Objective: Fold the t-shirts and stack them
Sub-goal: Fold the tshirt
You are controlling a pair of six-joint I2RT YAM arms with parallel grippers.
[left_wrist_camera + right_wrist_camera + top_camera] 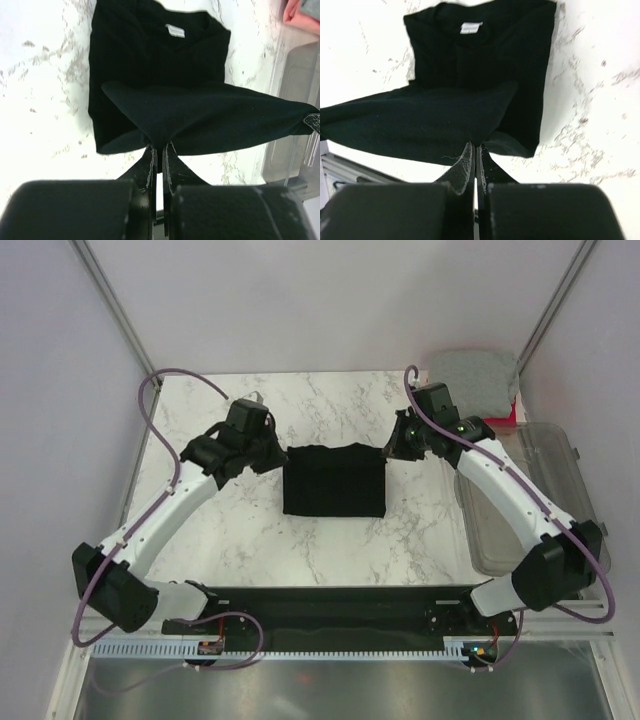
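The black t-shirt (334, 480) lies partly folded in the middle of the marble table. My left gripper (277, 452) is shut on the left end of one edge and my right gripper (390, 450) is shut on its right end. Both hold that edge lifted and stretched between them over the rest of the shirt. In the left wrist view the cloth (200, 117) runs from my left gripper (159, 146). In the right wrist view the cloth (415, 125) runs from my right gripper (476, 146). A folded grey t-shirt (472, 376) sits on a red-pink one (502, 416) at the far right.
A clear plastic bin (525, 500) stands along the right side of the table, under my right arm. It also shows in the left wrist view (295, 115). The enclosure's walls and metal posts close in the back and sides.
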